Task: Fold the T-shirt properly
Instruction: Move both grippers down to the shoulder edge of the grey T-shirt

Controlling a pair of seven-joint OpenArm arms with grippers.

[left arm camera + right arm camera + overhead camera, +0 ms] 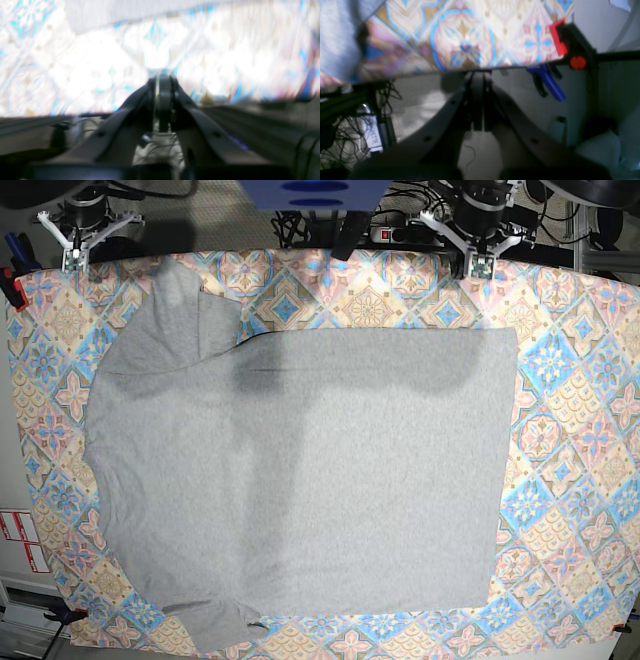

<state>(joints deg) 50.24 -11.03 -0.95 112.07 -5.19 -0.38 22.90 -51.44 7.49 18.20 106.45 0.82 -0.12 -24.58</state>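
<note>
The T-shirt (300, 470) is lying flat and spread out across the middle of my worktop (580, 480), covering most of the tile-patterned tablecloth (570, 430). It is showing a plain heather-grey face with no lettering in sight. Its straight hem edge is running down the base view's right side, one sleeve is poking out at the near bottom edge and the other is reaching toward the far top-left corner.

Farther back, at the far edge of the worktop, my left gripper (160, 82) is hanging with its jaws pressed together and nothing between them; a grey strip of the shirt is showing well ahead of it, though that view is blurred. My right gripper (480, 77) is hovering off the worktop's edge, its jaws also closed on nothing, touching no cloth. A red-and-black clamp (567, 47) is gripping the tablecloth's corner beside it.
</note>
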